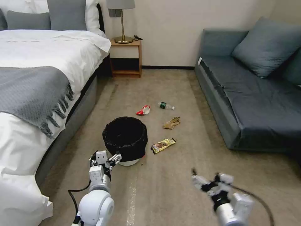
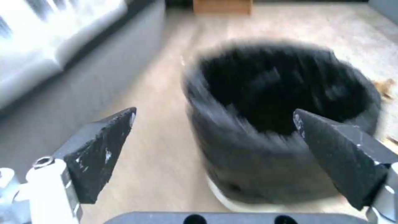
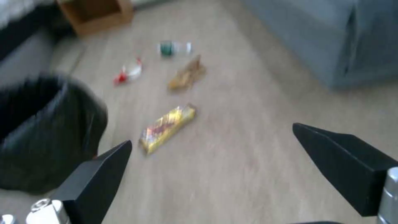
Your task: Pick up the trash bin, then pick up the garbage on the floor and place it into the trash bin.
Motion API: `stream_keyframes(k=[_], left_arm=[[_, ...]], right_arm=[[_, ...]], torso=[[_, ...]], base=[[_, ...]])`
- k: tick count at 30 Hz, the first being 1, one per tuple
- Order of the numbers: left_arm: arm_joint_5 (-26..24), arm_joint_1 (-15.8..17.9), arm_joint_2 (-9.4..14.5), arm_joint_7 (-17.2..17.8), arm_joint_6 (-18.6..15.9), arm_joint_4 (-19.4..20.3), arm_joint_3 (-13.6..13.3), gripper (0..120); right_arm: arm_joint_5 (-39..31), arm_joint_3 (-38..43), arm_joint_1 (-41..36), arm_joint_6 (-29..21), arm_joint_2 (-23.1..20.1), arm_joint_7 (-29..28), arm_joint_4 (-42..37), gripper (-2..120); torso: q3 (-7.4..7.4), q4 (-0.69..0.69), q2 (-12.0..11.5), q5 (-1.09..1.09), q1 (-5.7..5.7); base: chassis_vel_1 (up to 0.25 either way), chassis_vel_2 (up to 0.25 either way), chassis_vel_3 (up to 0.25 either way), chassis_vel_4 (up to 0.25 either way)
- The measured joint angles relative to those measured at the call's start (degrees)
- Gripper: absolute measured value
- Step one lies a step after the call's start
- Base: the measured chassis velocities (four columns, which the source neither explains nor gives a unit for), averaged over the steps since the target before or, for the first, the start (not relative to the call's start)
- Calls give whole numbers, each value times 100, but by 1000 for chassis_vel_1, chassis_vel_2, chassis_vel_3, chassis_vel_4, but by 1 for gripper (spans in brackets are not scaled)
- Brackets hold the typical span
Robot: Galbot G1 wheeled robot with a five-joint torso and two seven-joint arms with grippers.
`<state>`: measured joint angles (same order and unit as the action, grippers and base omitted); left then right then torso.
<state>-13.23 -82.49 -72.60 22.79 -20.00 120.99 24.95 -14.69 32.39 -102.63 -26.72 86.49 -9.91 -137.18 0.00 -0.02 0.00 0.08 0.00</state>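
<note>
The trash bin (image 1: 125, 138), white with a black bag over its rim, stands upright on the floor (image 1: 175, 194). My left gripper (image 1: 106, 159) is open just in front of the bin's near left side, with the bin (image 2: 273, 124) ahead of its fingers. Beyond the bin lies the garbage: a red-and-white wrapper (image 1: 143, 110), a clear bottle (image 1: 166, 105) with a green label, a tan scrap (image 1: 171, 122) and a gold-brown snack wrapper (image 1: 163, 145). My right gripper (image 1: 209, 181) hovers open over bare carpet, nearer than the snack wrapper (image 3: 167, 127).
A bed (image 1: 37, 81) with a grey throw runs along the left. A blue-grey sofa (image 1: 250, 94) fills the right. A wooden nightstand (image 1: 126, 58) with a lamp stands at the far wall. Open carpet lies between bed and sofa.
</note>
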Motion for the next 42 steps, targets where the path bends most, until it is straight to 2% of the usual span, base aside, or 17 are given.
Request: stream_keyframes(k=[1, 2, 3, 6, 17, 22, 24, 25, 29, 31, 33, 34, 35, 38, 39, 40, 42], left_arm=[[23, -9, 93, -10, 1, 36, 75, 100], [48, -10, 147, -18, 2, 63, 108, 100], [67, -14, 175, -40, 2, 74, 114, 100], [101, -9, 222, -54, 2, 82, 129, 100], [105, 118, 440, -75, 8, -51, 249, 100], [-46, 330, 666, -100, -74, -168, 243, 100], [-430, 563, 761, -96, -252, -211, 249, 100], [-430, 563, 761, -96, -252, -211, 249, 100], [-1379, 1203, 938, 17, -609, -457, 304, 100], [-1504, 1280, 960, 44, -666, -498, 303, 100], [-2166, 1699, 1072, 210, -937, -735, 261, 100], [-2391, 1820, 1103, 268, -1020, -810, 239, 99], [-2391, 1820, 1103, 268, -1020, -810, 239, 99], [-3324, 2352, 1183, 589, -1359, -1217, 80, 99], [-3517, 2487, 1187, 665, -1421, -1339, 27, 98], [-3517, 2487, 1187, 665, -1421, -1339, 27, 98], [-3872, 2815, 1163, 818, -1544, -1674, -95, 98]], right_arm=[[-133, 197, 119, 0, -129, 4, 72, 100], [-218, 298, 215, 32, -206, 8, 153, 100], [-270, 338, 281, 70, -248, 18, 217, 100], [-312, 369, 317, 122, -286, 23, 313, 100], [-493, 443, 444, 197, -385, 10, 456, 100], [-512, 445, 484, 257, -399, -2, 521, 100], [-512, 446, 493, 288, -398, -8, 554, 100], [-512, 446, 493, 288, -398, -8, 554, 100], [-512, 438, 497, 333, -389, -18, 604, 100], [-512, 437, 499, 336, -386, -19, 609, 100], [-504, 436, 513, 346, -361, -31, 632, 100], [-501, 436, 518, 347, -353, -34, 641, 100], [-501, 436, 518, 347, -353, -34, 641, 100], [-468, 435, 534, 362, -296, -50, 683, 100], [-459, 438, 535, 368, -279, -56, 696, 100], [-459, 438, 535, 368, -279, -56, 696, 100], [-446, 458, 538, 378, -242, -75, 720, 100]], torso=[[0, 6, -1, -4, 0], [2, 4, -1, -10, 0], [0, 5, 0, -8, 0], [0, 0, -1, -8, 0], [1, 2, -1, -8, 0], [1, 3, -1, -8, 0], [1, 3, -1, -8, 0], [1, 3, -1, -8, 0], [1, 2, -1, -8, 0], [1, 2, -1, -8, 0], [1, 2, -1, -8, 0], [1, 2, -1, -8, 0], [1, 2, -1, -8, 0], [0, 2, -1, -9, 0], [0, 2, -1, -8, 0], [0, 2, -1, -8, 0], [0, 1, -1, -9, 0]], base=[[0, 0, 0, 0], [0, 0, 0, 0], [0, 0, 0, 0], [0, 0, 0, 0], [0, 0, 0, 0], [0, 0, 0, 0], [0, 0, 0, 0], [0, 0, 0, 0], [0, 0, 0, 0], [0, 0, 0, 0], [0, 0, 0, 0], [0, 0, 0, 0], [0, 0, 0, 0], [0, 0, 0, 0], [0, 0, 0, 0], [0, 0, 0, 0], [0, 0, 0, 0]])
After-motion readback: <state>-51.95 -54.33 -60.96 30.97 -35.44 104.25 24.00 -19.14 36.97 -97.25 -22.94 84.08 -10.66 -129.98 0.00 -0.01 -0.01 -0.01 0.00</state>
